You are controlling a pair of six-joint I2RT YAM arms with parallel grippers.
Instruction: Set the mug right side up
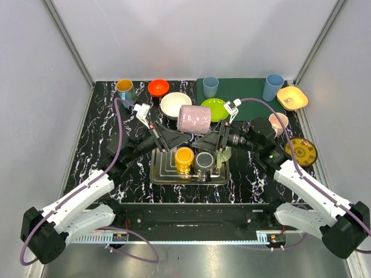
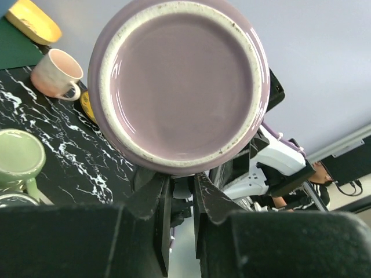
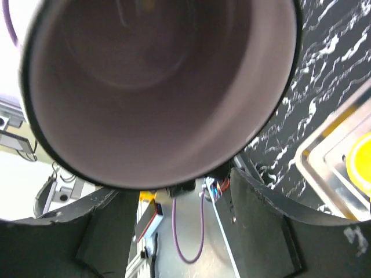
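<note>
Mug (image 1: pixel 194 120), lavender, pale speckled markings on the side; off the surface, lying on its side in the air above the far edge of the metal tray (image 1: pixel 162 174), between the two arms. Base faces the left wrist camera, open mouth faces the right wrist camera. Black marble-pattern table (image 1: pixel 98 156) underneath everything. Dark green mat (image 1: pixel 246 87) on the far right part of the table. Tray sits centre, near the arm bases. Left gripper (image 2: pixel 181 197): fingers pinched nearly together just under the mug's base, a grey piece caught between them, looks like the handle, so it is clamped onto the mug. Right gripper (image 3: pixel 179 191): fingers spread wide below the mug's rim; contact with the wall not discernible from any view. Lime green plate (image 1: pixel 217 110) just behind the mug, on the mat; white bowl (image 1: pixel 173 104) to its left. Yellow square dish (image 1: pixel 292 97) at the far right; yellow patterned plate (image 1: pixel 301 152) nearer, beside the right arm. Orange bowl (image 1: pixel 158 87) on the far edge. Two blue cups on the mat, the taller one (image 1: pixel 273 87) right of the shorter one (image 1: pixel 211 87). Blue mug with yellow inside (image 1: pixel 124 88) far left. Pink-white mug (image 1: pixel 279 123) upright, right of the plate. Upside down in the tray: orange cup (image 1: pixel 184 158), dark grey cup (image 1: pixel 204 162) just beside it.
</note>
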